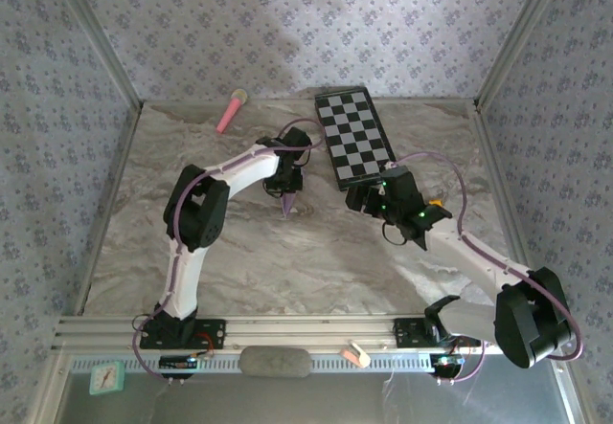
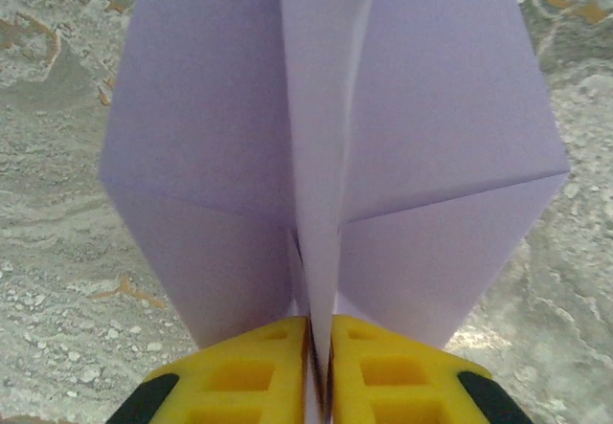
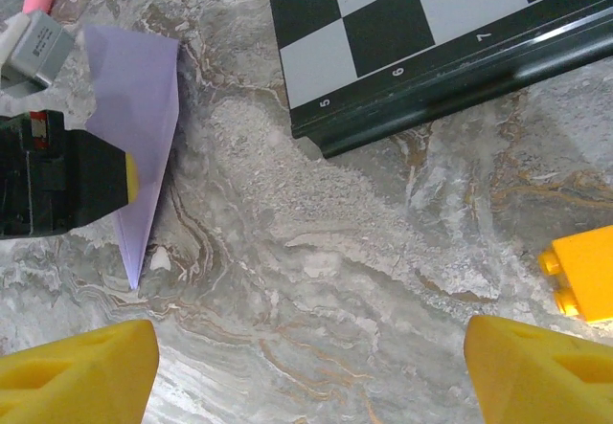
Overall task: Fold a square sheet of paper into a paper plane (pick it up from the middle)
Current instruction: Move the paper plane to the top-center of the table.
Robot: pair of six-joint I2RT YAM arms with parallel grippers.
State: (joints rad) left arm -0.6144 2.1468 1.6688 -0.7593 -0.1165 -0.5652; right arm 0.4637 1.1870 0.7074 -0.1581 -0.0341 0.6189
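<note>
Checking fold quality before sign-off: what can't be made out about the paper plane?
- Far end: cut off by the top edge, left wrist view of the paper plane.
- Centre crease base: pinched inside the left gripper, same view.
- Whole shape: too small in the top view, mostly under that gripper.
- Left edge: covered by that gripper, right wrist view.

Top view, mid-frame: plane (image 1: 288, 206) pinched in left end effector (image 1: 287, 192). On worktop (image 1: 287, 271), up and right of it: board (image 1: 354, 137). Further left, by back edge: stick (image 1: 231, 111). Just below board: right end effector (image 1: 362, 197); right of that, block (image 1: 436, 197).
</note>
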